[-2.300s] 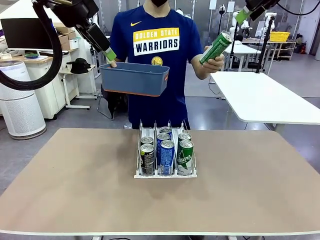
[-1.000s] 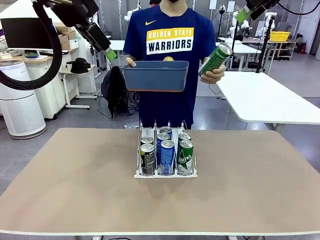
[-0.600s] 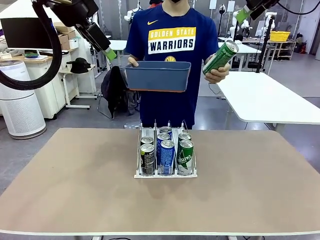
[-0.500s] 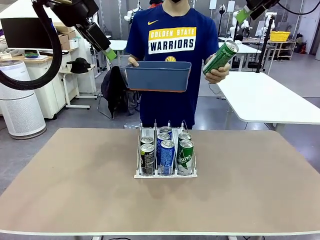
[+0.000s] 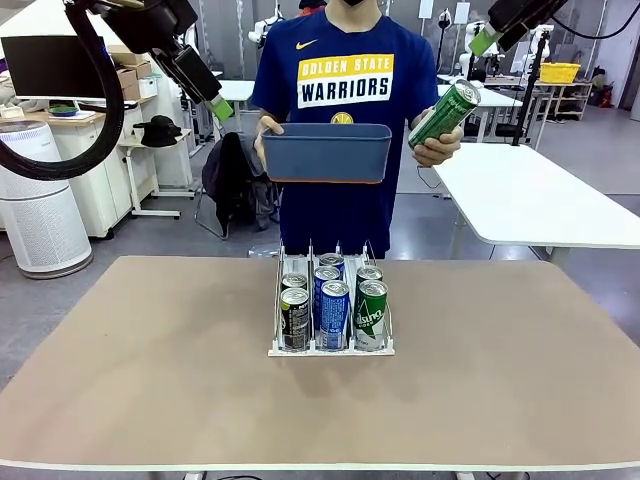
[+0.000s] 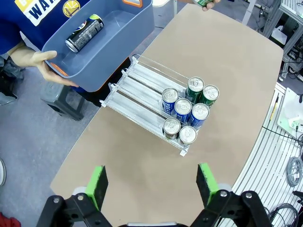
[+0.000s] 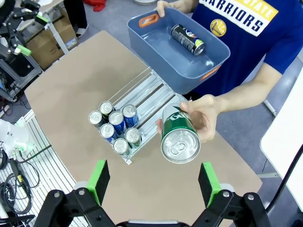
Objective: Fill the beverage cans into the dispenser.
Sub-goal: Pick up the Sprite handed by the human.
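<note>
With left gripper (image 6: 151,184) and right gripper (image 7: 154,184) both wide and empty, lower the right squarely around the free top half of the green can (image 7: 179,134) held out in the person's hand (image 7: 204,117) at far right, clear of that hand, then carry to the dispenser (image 5: 330,351) mid table (image 5: 150,380).

Dispenser (image 6: 135,90): low clear rack, white base, three lanes, set at centre of table (image 5: 150,370); rear of lanes bare. Seven cans stood upright at front end: two black-and-yellow cans (image 5: 294,318) in left lane, three blue-and-white cans (image 5: 334,314) in middle, two green cans (image 5: 371,314) in right. One black can (image 6: 84,34) laid on side in blue bin (image 5: 326,160). One green can (image 5: 443,113) held tilted in person's hand (image 5: 435,148).
</note>
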`<control>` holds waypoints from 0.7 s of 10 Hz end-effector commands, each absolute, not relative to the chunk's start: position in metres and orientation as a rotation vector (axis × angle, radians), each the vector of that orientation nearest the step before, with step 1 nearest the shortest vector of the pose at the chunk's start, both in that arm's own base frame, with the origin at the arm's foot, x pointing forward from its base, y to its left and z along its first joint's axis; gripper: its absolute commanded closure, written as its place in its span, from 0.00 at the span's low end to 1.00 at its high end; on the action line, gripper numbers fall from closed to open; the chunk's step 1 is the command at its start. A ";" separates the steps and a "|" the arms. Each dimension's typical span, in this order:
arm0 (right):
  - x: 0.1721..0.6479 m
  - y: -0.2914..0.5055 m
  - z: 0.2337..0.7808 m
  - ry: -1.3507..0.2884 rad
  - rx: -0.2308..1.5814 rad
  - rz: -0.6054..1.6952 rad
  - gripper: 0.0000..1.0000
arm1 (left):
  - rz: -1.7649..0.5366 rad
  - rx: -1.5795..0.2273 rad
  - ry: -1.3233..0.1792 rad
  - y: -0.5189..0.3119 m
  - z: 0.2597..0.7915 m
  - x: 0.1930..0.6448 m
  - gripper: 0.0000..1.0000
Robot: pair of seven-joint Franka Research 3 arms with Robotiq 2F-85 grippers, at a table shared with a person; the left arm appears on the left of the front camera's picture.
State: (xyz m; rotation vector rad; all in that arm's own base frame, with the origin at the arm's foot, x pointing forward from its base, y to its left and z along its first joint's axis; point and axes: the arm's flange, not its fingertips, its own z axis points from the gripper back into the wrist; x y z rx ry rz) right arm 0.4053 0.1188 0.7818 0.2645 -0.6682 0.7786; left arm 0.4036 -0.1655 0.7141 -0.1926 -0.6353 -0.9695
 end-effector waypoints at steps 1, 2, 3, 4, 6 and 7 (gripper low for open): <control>0.412 0.116 0.775 -0.655 0.241 0.800 0.00 | -0.968 -0.189 -0.640 -0.165 0.714 0.405 0.00; 0.420 0.110 0.772 -0.624 0.229 0.817 0.00 | -0.968 -0.189 -0.640 -0.165 0.714 0.405 0.00; 0.421 0.110 0.767 -0.617 0.228 0.805 0.00 | -0.968 -0.189 -0.640 -0.165 0.714 0.405 0.00; 0.427 0.107 0.760 -0.628 0.227 0.795 0.00 | -0.968 -0.189 -0.640 -0.165 0.714 0.405 0.00; 0.438 0.098 0.750 -0.625 0.227 0.812 0.00 | -0.968 -0.189 -0.640 -0.165 0.714 0.405 0.00; 0.443 0.099 0.745 -0.615 0.233 0.800 0.00 | -0.968 -0.189 -0.640 -0.165 0.714 0.405 0.00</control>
